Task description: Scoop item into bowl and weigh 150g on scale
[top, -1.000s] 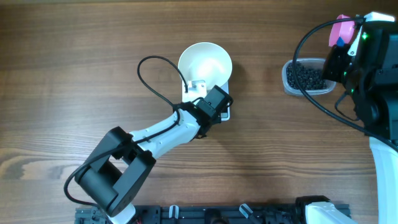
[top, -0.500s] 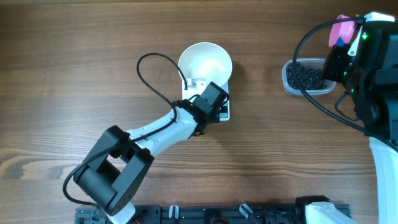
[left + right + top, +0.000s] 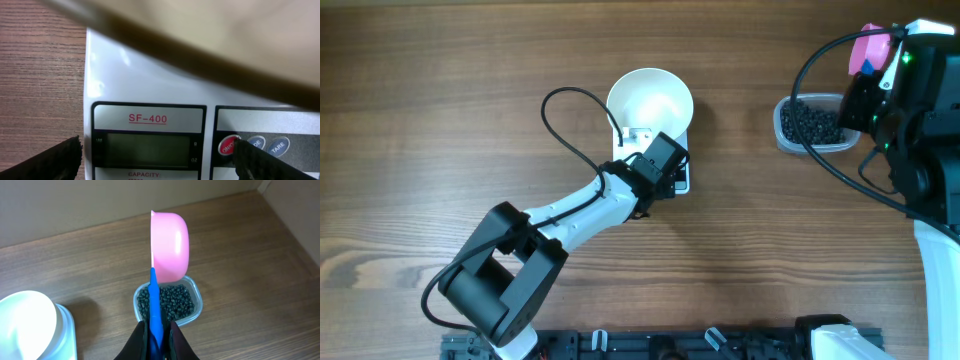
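Surface: brown wood-grain table (image 3: pixel 440 120), flat, planks running left to right. Backed by a pale wall (image 3: pixel 75 200) along the far edge in the right wrist view. Bordered on the near edge by a black rail (image 3: pixel 660 345) in the overhead view.

Scale (image 3: pixel 150 90): near table centre, white, marked SF-400, display blank. Bowl (image 3: pixel 650 100): seated on the scale, upright, interior plain white, its rim overhanging the platform toward the far side.

Left gripper (image 3: pixel 157 162): spread wide, holding nothing, poised low over the scale's front edge. Display framed between the two fingertips (image 3: pixel 55 160). Right-hand tip just beside the red button (image 3: pixel 228 146); contact not determinable.

Right gripper (image 3: pixel 156 335): clamped tight on the blue handle of the pink scoop (image 3: pixel 170 245). Scoop raised above the tub (image 3: pixel 196 300), mouth turned sideways.

Item (image 3: pixel 170 302): black grains heaped inside the clear tub, right of the bowl and well apart from it.

Clearances: bare wood between bowl and tub; broad bare wood left of the bowl. Black cable (image 3: pixel 560 110) looped over the table just left of the bowl. Right arm (image 3: pixel 920 130) crowding the table's right edge, beside the tub.
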Action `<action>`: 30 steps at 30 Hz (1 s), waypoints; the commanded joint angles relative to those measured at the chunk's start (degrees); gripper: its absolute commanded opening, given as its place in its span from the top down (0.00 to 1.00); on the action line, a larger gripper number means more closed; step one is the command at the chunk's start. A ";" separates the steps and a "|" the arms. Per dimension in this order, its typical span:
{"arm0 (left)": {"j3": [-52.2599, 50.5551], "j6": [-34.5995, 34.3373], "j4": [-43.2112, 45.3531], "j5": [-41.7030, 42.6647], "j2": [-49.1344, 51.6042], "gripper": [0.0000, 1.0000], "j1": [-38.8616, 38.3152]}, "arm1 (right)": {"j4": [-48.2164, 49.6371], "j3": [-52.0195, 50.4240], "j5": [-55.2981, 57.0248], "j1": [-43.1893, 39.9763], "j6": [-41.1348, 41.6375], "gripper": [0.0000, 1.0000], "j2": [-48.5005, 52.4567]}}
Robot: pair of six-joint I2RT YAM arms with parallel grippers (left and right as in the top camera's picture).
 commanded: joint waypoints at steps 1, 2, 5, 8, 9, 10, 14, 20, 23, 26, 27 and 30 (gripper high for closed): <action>-0.44 -0.70 -0.68 -1.53 0.70 0.00 0.52 | -0.07 0.90 1.18 -0.02 -1.11 0.96 0.55; -0.44 -0.70 -0.70 -1.53 0.70 0.00 0.52 | -0.04 0.90 1.18 -0.02 -1.11 0.96 0.55; -0.46 -0.70 -0.87 -1.53 0.70 0.00 0.52 | -0.07 0.90 1.18 -0.02 -1.09 0.96 0.55; -0.44 -0.72 -0.83 -1.55 0.70 0.00 0.52 | -0.07 0.90 1.18 -0.02 -1.09 0.96 0.55; -0.44 -0.72 -0.83 -1.57 0.70 0.00 0.52 | -0.07 0.90 1.18 -0.02 -1.09 0.96 0.55; -0.44 -0.72 -0.83 -1.57 0.70 0.00 0.52 | -0.04 0.90 1.18 -0.02 -1.11 0.96 0.55; -0.44 -0.70 -0.90 -1.55 0.70 0.00 0.52 | -0.07 0.90 1.18 -0.02 -1.11 0.96 0.55; -0.46 -0.70 -0.94 -1.55 0.70 0.00 0.59 | -0.07 0.90 1.18 -0.02 -1.09 0.96 0.55; -1.33 -0.72 -0.79 -1.53 0.70 0.00 1.01 | -0.07 0.90 1.18 -0.02 -1.09 0.96 0.55; -3.41 -0.68 -0.17 -1.53 0.70 0.00 1.49 | -0.04 0.90 1.18 -0.02 -1.09 0.96 0.55; -3.74 -0.70 -0.17 -1.51 0.70 0.00 1.49 | -0.04 0.90 1.18 -0.02 -1.09 0.96 0.66; -3.82 -0.68 0.11 -1.51 0.70 0.00 1.49 | -0.04 0.90 1.18 -0.02 -1.07 0.96 0.98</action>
